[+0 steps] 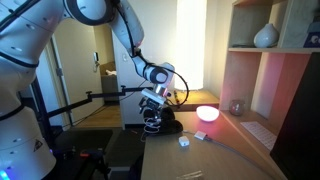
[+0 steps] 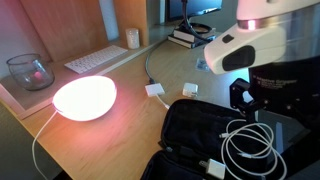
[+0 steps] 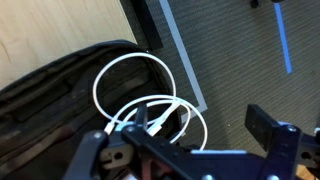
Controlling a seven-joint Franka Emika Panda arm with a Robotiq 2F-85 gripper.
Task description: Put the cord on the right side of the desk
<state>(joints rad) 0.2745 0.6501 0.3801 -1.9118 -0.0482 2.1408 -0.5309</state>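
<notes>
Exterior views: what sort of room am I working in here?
Most likely a home office or study: a keyboard sits on the wooden desk near a glowing lamp, and a wooden shelving unit holding a vase stands alongside.

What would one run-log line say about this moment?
cord: looped on black case, ungrasped | claw: open, above cord | desk: glowing lamp, keyboard
</notes>
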